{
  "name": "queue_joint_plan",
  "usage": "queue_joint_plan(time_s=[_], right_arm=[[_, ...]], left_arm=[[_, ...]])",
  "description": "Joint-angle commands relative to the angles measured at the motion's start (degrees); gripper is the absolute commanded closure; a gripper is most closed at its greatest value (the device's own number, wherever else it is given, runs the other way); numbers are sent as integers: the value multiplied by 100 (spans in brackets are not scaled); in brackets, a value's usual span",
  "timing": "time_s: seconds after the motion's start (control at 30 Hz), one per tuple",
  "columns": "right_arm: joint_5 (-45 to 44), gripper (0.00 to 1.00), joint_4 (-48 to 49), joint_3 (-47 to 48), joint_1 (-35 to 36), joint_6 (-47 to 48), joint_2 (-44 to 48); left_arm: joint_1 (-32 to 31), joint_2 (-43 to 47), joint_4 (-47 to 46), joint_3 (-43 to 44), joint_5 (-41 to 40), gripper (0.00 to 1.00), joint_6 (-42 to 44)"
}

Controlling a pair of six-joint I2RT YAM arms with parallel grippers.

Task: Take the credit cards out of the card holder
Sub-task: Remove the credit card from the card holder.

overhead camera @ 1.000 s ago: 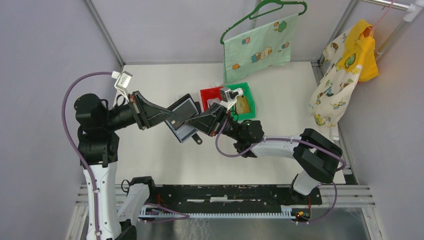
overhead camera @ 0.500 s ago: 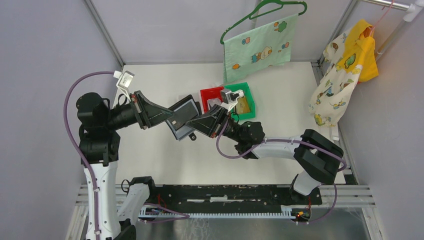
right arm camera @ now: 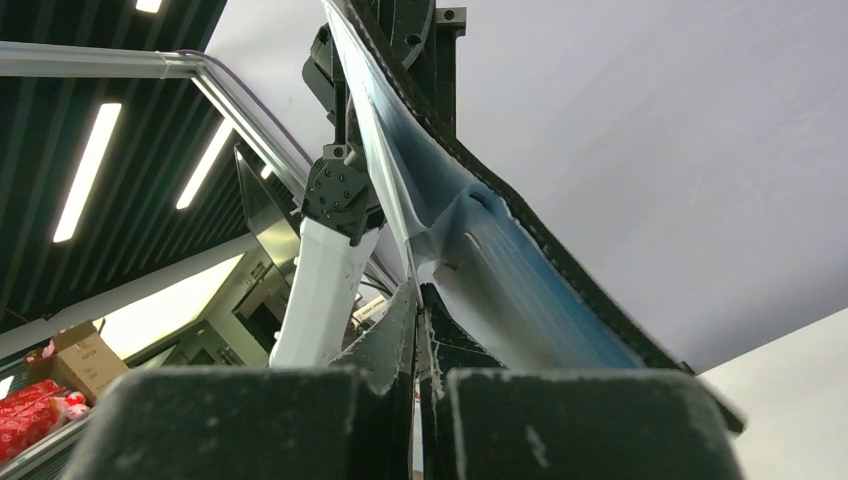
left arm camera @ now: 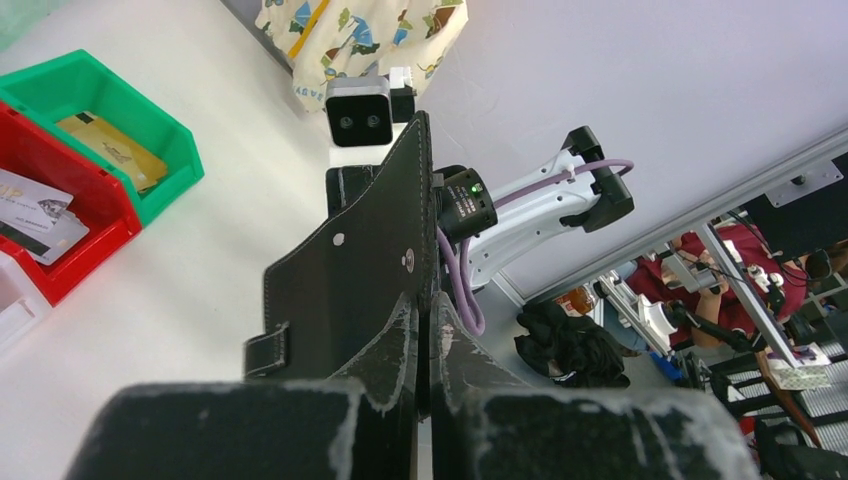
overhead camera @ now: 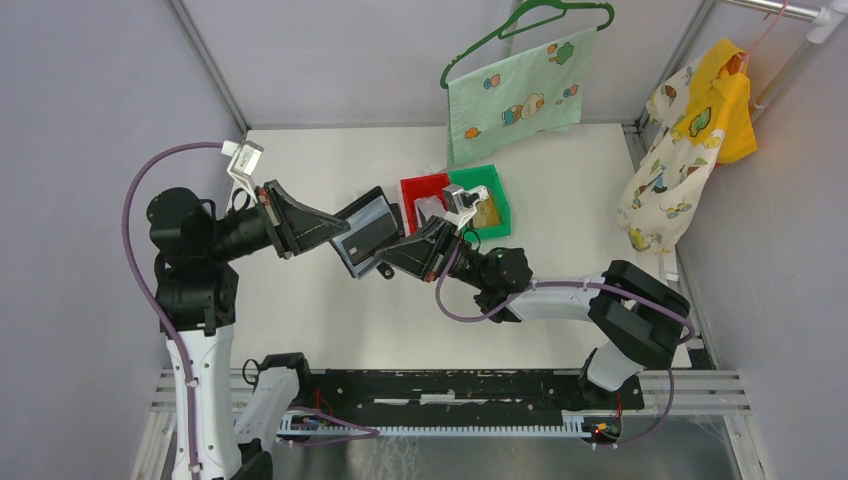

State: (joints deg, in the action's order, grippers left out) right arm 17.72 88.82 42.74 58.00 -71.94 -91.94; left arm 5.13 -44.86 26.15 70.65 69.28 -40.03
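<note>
The card holder [overhead camera: 365, 230] is held off the table [overhead camera: 560, 230], just to the left of the red bin [overhead camera: 421, 193] in the top view. It is unfolded, with its grey-blue lining facing up. The left hand [left arm camera: 421, 305] reaches toward the red bin from the left and is clamped tight on the black outer flap of the card holder. The right hand [right arm camera: 416, 292] comes in from the near side of the red bin. Its fingers are drawn almost together at the lower edge of the lining, but I cannot tell whether a card or only the lining lies between them. Whitish cards [left arm camera: 30, 205] lie inside the red bin. A gold card [left arm camera: 108, 150] lies in the green bin [overhead camera: 497, 205], which touches the red bin's right side.
</note>
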Motion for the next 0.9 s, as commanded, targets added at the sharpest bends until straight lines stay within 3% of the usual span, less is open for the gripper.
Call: queue_joint_plan(time_s=[0.0,0.13,0.37,0.5,0.63,0.73,0.87], right_arm=[[-48,100,1125,301,-34,-29,72],[-81,100,1137,476,-26,-88,10],[-86,100,968,538,-9,-23,-10],[-67,100,818,547,-9,39,3],[-75,100,804,473,-9,49,26],[-103,100,855,394,-1,40,41],[-125,79,1072,362,10,-81,2]], left_arm=[[10,92,-383,248,81,98,-244],[14,44,-377,253,118,98,-316],[19,23,-304,250,113,85,-270],[14,17,-312,287,105,87,-260],[16,0,-312,344,108,98,-218],[23,-52,-197,455,38,98,-125],[18,-140,29,598,-57,98,57]])
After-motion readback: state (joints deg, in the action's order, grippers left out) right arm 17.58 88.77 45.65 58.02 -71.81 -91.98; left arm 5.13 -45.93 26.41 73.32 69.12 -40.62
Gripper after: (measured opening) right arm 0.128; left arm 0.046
